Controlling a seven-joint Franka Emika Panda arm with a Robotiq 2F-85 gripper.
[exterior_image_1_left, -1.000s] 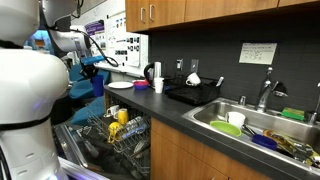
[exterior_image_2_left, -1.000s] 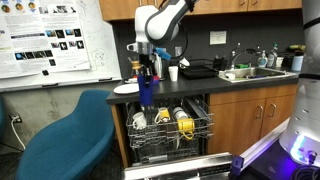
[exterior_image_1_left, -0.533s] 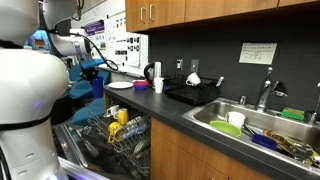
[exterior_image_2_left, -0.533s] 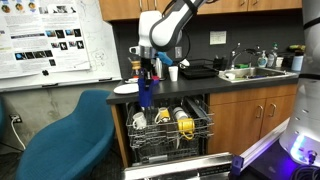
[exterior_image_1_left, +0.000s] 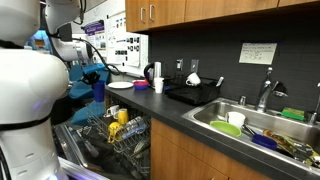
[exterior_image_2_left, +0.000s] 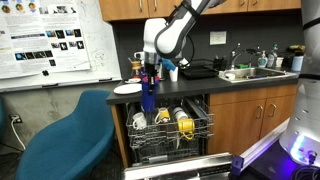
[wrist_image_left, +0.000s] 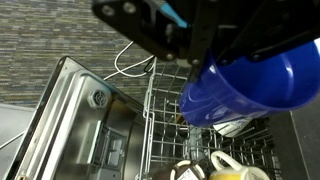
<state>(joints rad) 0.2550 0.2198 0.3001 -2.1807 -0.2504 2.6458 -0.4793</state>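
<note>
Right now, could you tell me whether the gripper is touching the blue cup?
Touching. The wrist view shows the gripper clamped on the blue cup with no gap.

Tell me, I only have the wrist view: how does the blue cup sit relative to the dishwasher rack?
Observer: In an exterior view the blue cup hangs from the shut tool over one end of the dishwasher rack, apparently not touching it.
Operator: Anything on the counter close by?
Observer: A white plate lies on the countertop, near the cup.
Operator: And beside the dishwasher?
Observer: A blue chair stands next to it, on the cup's side.
</note>
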